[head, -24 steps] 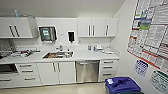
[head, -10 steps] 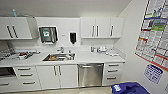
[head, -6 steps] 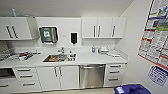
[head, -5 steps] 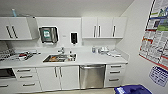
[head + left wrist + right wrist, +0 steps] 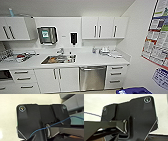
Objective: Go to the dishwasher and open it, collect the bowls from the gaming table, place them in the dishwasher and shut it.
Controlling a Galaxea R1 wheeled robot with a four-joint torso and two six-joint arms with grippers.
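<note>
The dishwasher is a stainless-steel-fronted unit with a horizontal bar handle, built in under the white counter, a little right of the picture's middle in the head view. Its door is shut. It stands between white double cabinet doors on its left and a stack of white drawers on its right. The gaming table and the bowls are out of view. In both wrist views the robot's own dark plate sits against a pale floor.
A steel sink with a tap is set in the counter left of the dishwasher. A dish rack stands at the far left. White wall cabinets hang above. A blue bin is at the lower right, below a wall of posters.
The whole head picture has grown and shifted: the camera has moved closer to the kitchen counter. The dishwasher sits slightly farther right and lower and the blue bin has slid to the lower right corner.
</note>
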